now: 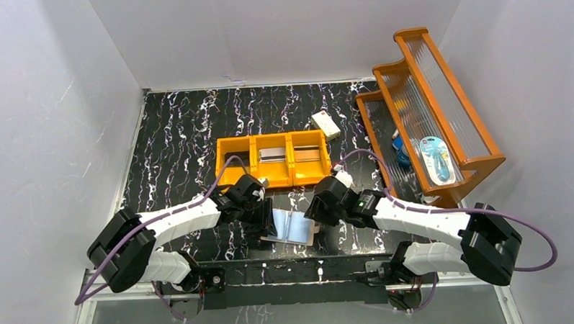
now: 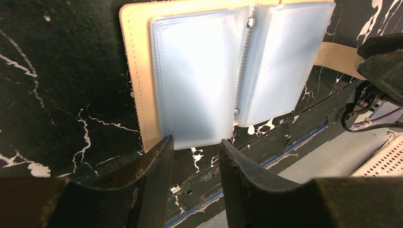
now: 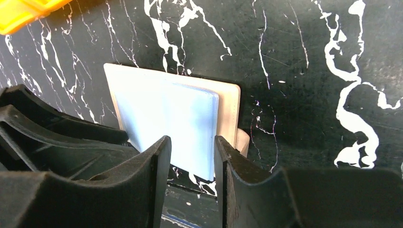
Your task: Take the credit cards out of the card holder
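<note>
Near the counter's front edge the card holder lies open, pale blue pockets up. The left gripper and right gripper are both released, jaws apart at its opposite edges, grasping nothing. Farther back, credit cards lie in the orange bin's middle and right compartments.
</note>
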`<state>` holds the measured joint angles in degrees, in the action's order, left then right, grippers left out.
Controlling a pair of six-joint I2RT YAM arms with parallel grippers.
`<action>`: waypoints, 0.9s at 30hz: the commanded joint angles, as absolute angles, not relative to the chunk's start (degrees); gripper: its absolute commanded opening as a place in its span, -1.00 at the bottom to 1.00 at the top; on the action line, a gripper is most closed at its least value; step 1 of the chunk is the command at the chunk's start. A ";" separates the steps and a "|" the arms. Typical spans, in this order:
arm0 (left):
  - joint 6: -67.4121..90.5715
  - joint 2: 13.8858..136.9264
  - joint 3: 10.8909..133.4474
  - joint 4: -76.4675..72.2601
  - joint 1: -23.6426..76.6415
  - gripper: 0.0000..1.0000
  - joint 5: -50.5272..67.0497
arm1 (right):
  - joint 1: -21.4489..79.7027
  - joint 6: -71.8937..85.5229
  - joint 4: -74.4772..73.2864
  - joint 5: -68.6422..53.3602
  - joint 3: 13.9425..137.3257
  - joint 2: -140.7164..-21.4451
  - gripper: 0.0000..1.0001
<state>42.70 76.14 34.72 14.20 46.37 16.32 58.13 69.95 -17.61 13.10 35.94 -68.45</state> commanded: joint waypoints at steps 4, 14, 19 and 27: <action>43.36 69.47 39.30 20.28 46.61 -0.07 11.44 | 58.09 61.23 -10.36 7.34 41.09 -68.23 -0.11; 47.55 52.65 41.77 32.97 46.64 0.36 -9.77 | 59.04 61.68 -11.22 4.26 44.30 -83.96 -0.13; 46.87 51.06 43.03 37.74 46.56 0.43 -13.57 | 58.47 55.65 -12.64 7.36 42.83 -83.63 -0.11; 46.14 51.70 44.99 41.60 46.62 0.79 -19.18 | 57.22 43.27 -16.57 8.17 47.94 -87.19 -0.11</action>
